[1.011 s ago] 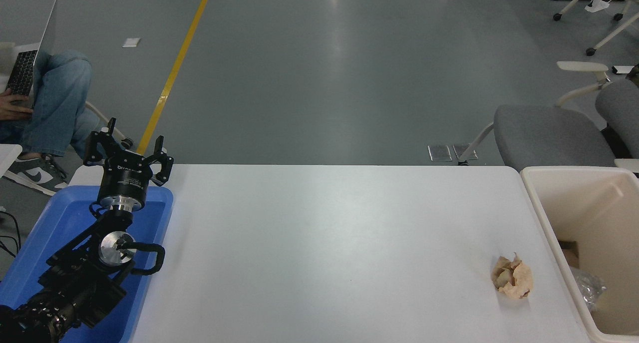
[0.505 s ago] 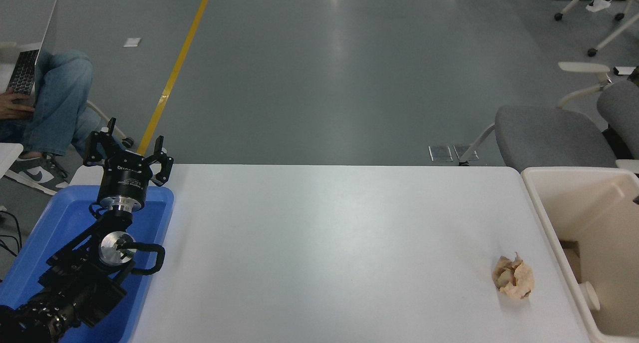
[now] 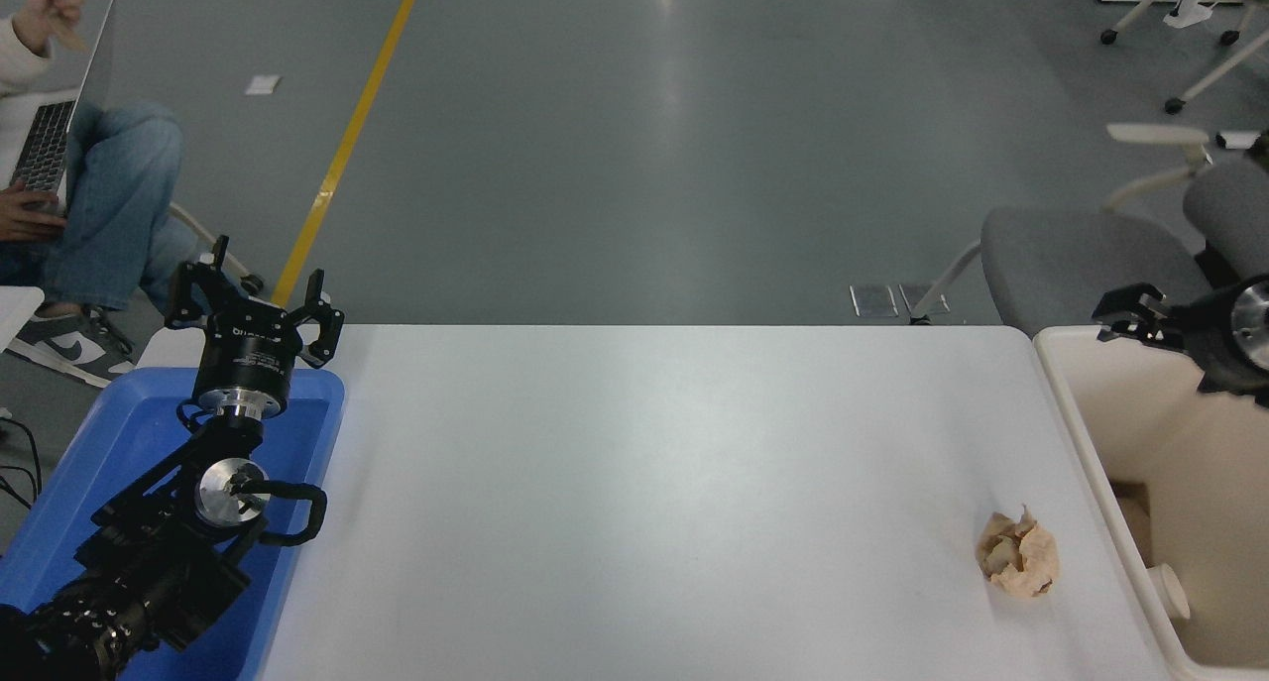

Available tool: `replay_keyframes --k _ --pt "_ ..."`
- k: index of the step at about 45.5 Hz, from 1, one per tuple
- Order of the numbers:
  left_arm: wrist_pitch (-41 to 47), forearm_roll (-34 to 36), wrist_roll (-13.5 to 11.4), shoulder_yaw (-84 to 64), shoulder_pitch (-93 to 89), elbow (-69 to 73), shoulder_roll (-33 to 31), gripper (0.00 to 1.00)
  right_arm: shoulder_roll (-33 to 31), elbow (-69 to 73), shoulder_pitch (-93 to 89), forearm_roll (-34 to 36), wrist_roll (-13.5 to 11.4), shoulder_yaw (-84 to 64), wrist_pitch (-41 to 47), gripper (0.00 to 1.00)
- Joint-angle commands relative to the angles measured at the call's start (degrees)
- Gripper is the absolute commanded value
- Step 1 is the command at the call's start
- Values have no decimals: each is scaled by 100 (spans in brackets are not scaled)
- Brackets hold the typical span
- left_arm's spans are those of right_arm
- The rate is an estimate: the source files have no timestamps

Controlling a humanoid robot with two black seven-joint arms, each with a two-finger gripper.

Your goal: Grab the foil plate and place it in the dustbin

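The foil plate does not show in this view. The cream dustbin (image 3: 1066,394) stands at the table's right end, and a small white cylinder (image 3: 1172,589) and a tan piece show low inside it. My right gripper (image 3: 1118,322) comes in from the right edge and hangs over the bin's far rim, open and holding nothing. My left arm is parked at the lower left over the blue tray (image 3: 119,433), with its gripper (image 3: 260,286) open and empty.
A crumpled tan paper ball (image 3: 1018,554) lies on the white table (image 3: 644,483) near the bin. Grey office chairs (image 3: 1081,265) stand behind the table's right end. A person with a laptop (image 3: 45,141) sits at the far left.
My right gripper has come into view from the right edge above the bin. A crinkled silver piece seen low in the bin a second ago no longer shows. The person has raised a hand.
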Motion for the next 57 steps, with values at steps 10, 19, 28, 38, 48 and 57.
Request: replay_keyframes --k 10,19,28,38,48,57 --pt "0 -1 0 0 -7 -3 -6 99 1044 1013 2070 344 18 -34 1858 100" --pt "0 -1 0 0 -7 -3 2 99 1326 1014 2352 863 18 255 3249 100" --pt "0 -1 0 0 -7 6 -6 99 1782 996 2291 837 9 282 3249 100" --pt "0 -1 0 0 2 6 2 99 2143 847 2212 863 0 -192 3249 100" --pt "0 -1 0 0 2 6 -6 99 2126 847 2212 872 0 -491 3249 100" --pt "0 -1 0 0 2 6 -6 99 1757 838 2326 872 9 -939 3249 100"
